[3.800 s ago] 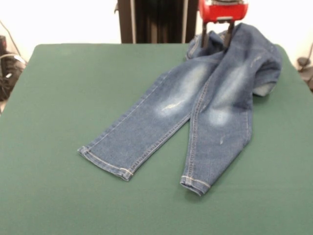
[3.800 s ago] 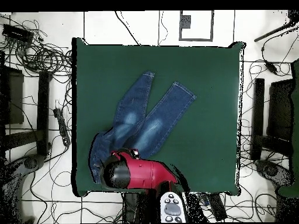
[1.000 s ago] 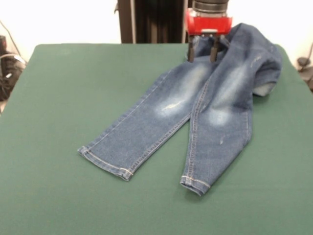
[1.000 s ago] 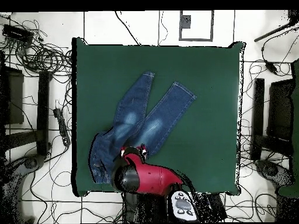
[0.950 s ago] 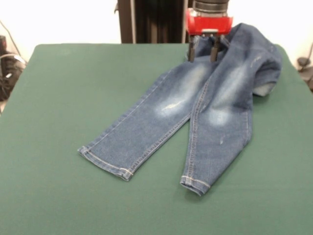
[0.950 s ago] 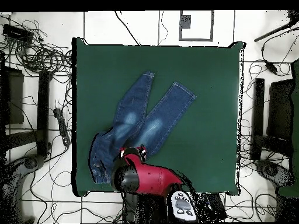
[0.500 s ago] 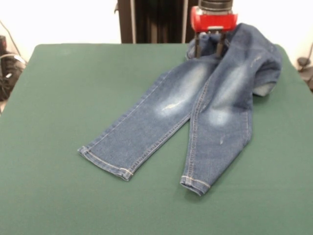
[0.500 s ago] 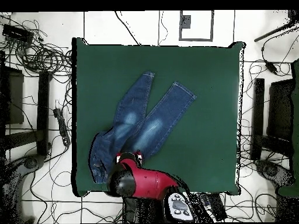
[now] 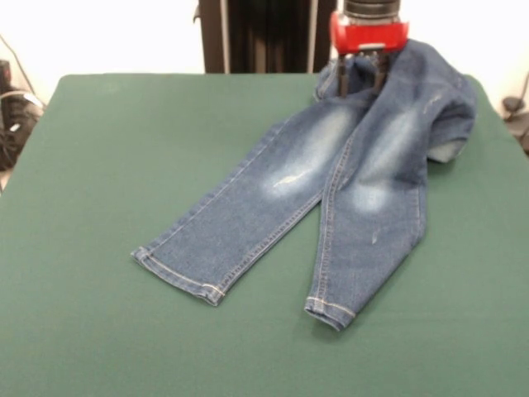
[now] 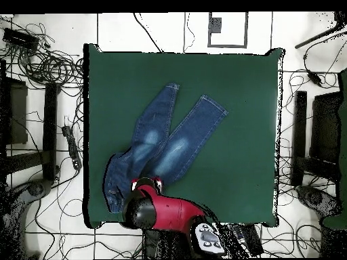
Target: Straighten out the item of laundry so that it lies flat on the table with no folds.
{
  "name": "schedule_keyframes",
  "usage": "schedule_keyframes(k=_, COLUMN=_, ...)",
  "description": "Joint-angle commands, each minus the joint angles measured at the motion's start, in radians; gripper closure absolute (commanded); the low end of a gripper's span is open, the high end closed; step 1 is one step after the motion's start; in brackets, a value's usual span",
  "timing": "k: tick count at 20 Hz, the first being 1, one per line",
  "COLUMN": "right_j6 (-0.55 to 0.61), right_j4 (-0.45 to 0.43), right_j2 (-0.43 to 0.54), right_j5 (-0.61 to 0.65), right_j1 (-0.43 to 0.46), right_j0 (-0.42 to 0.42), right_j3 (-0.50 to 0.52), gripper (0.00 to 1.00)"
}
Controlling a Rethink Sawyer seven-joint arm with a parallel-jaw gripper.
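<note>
The blue denim jeans (image 9: 331,190) lie on the green table (image 9: 124,165), both legs flat and spread toward the near left. The waist end (image 9: 430,91) is bunched and folded over at the far right, with pale inner fabric showing at its edge. My gripper (image 9: 361,81), below its red body, stands over the waist with its two dark fingers apart and their tips at the denim. In the overhead view the jeans (image 10: 166,135) run from the table's middle (image 10: 237,101) to its lower left, and the gripper (image 10: 148,183) sits at the waist under the red arm.
The bunched waist lies close to the table's right edge (image 9: 496,124) in the front view. The black pedestal (image 9: 256,33) stands behind the far edge. Cables (image 10: 47,61) and dark stands (image 10: 298,135) surround the table on the floor.
The gripper has shifted a little to the right and back along the waist in the front view. The jeans have not moved.
</note>
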Motion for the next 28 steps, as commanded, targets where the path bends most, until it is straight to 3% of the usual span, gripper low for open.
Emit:
schedule_keyframes(k=1, right_j6=0.277, right_j4=0.091, right_j2=0.120, right_j5=0.063, right_j1=0.015, right_j0=0.007, right_j3=0.026, gripper=0.00)
schedule_keyframes(k=5, right_j6=0.280, right_j4=0.089, right_j2=0.103, right_j5=0.028, right_j1=0.032, right_j0=0.012, right_j3=0.028, gripper=0.00)
schedule_keyframes(k=13, right_j6=0.218, right_j4=0.093, right_j2=0.056, right_j5=0.123, right_j1=0.000, right_j0=0.021, right_j3=-0.044, gripper=0.00)
schedule_keyframes(k=28, right_j6=0.129, right_j4=0.031, right_j2=0.025, right_j5=0.192, right_j1=0.005, right_j0=-0.058, right_j3=-0.130, gripper=0.00)
